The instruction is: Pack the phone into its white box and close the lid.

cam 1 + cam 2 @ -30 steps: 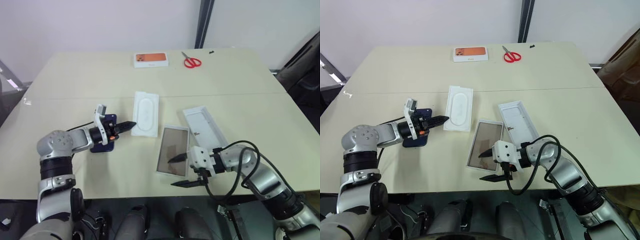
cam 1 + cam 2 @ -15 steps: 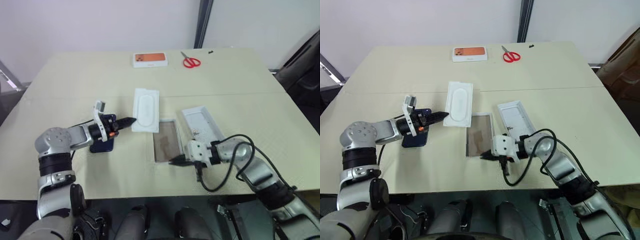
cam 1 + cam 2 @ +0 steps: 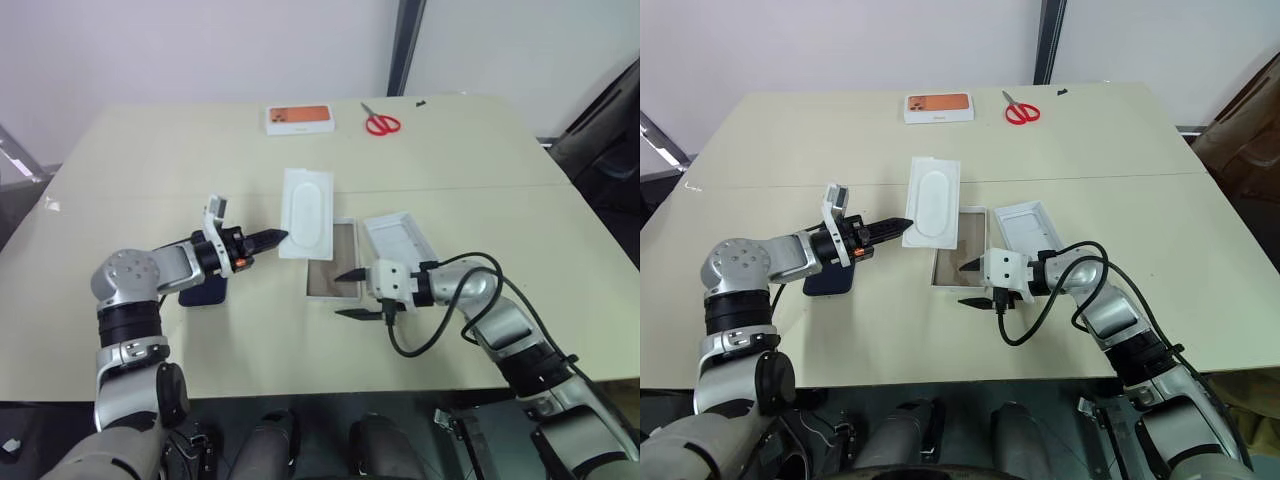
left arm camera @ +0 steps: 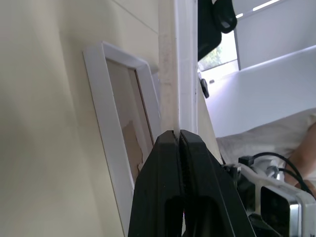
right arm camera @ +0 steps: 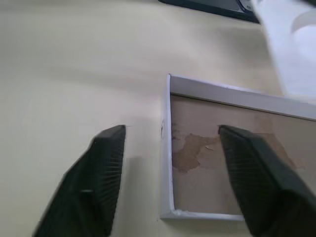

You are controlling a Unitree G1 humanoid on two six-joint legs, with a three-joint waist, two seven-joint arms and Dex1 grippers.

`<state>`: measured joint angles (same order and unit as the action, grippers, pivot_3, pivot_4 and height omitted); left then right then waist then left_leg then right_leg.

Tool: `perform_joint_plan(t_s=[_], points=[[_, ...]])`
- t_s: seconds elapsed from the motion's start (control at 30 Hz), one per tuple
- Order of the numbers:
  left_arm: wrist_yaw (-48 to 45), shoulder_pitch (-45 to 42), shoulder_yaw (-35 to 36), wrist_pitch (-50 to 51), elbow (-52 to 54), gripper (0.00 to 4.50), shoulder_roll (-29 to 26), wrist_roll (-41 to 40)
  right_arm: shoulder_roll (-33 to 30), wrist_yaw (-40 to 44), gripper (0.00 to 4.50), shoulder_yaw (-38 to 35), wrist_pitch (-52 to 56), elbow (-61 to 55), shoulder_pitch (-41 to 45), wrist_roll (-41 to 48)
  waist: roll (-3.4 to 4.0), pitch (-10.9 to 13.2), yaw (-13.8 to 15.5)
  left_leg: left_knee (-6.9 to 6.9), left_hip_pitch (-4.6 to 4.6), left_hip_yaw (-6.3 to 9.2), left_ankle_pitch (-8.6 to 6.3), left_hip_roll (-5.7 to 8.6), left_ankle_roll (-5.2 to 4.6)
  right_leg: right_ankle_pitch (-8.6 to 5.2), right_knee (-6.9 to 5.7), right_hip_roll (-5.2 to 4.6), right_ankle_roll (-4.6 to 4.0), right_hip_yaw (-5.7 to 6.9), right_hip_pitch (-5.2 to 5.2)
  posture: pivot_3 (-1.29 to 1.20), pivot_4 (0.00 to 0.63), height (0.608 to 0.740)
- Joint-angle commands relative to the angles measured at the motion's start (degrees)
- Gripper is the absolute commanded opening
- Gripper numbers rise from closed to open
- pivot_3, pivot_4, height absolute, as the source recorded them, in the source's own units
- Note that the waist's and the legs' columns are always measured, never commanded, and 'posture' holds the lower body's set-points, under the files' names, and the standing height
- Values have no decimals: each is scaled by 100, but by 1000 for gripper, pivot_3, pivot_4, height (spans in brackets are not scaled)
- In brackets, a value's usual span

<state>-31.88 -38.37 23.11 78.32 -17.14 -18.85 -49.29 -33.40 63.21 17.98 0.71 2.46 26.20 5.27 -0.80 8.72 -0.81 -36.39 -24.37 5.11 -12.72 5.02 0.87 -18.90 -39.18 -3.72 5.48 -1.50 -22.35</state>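
Near the table's (image 3: 480, 150) middle, the left gripper (image 3: 282, 237) pinches the thin white insert (image 3: 306, 211) above the white box (image 3: 333, 273), the right gripper (image 3: 350, 294) spread at its near end, the phone (image 3: 205, 291) seemingly flat under the left wrist.

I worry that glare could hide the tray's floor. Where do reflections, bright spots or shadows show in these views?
Right wrist view: the white box has a dull floor with a darker torn patch, no washout, between the open right gripper's fingers. Left wrist view: a bright glow beyond the white insert clamped in the left gripper. Left eye view: even light, faint shadows on the table.
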Motion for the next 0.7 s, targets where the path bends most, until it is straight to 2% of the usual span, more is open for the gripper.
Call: perform_joint_plan(t_s=[0.03,0.27,0.47,0.57,0.7], points=[[48,43,-71,16,331,0,52,-96,-184,1,2852,-602,133,-181,38,417,0,0,21,-1,0,0,0,1,0,0,0,0,0,0,1,0,150,734],[347,356,-54,266,771,0,269,-198,-673,-18,2852,-1400,319,-133,-333,771,-1,0,16,0,0,0,0,0,-1,0,2,-2,0,0,4,0,150,734],[655,510,59,476,1053,0,568,-322,-633,-174,2852,-1498,300,-166,-498,731,-1,0,9,2,0,-2,0,-2,-1,0,1,1,0,-2,1,0,150,734],[743,510,78,597,1103,911,633,-358,-584,-225,2884,-1448,280,-182,-478,659,-1,0,12,-1,0,-2,0,-1,-1,0,1,0,0,-3,3,0,150,734],[717,445,71,696,1201,2761,581,-416,-516,-284,2884,-1418,328,-177,-349,654,-1,0,17,-2,0,-2,0,-1,-1,0,1,0,0,-2,4,0,150,734]])
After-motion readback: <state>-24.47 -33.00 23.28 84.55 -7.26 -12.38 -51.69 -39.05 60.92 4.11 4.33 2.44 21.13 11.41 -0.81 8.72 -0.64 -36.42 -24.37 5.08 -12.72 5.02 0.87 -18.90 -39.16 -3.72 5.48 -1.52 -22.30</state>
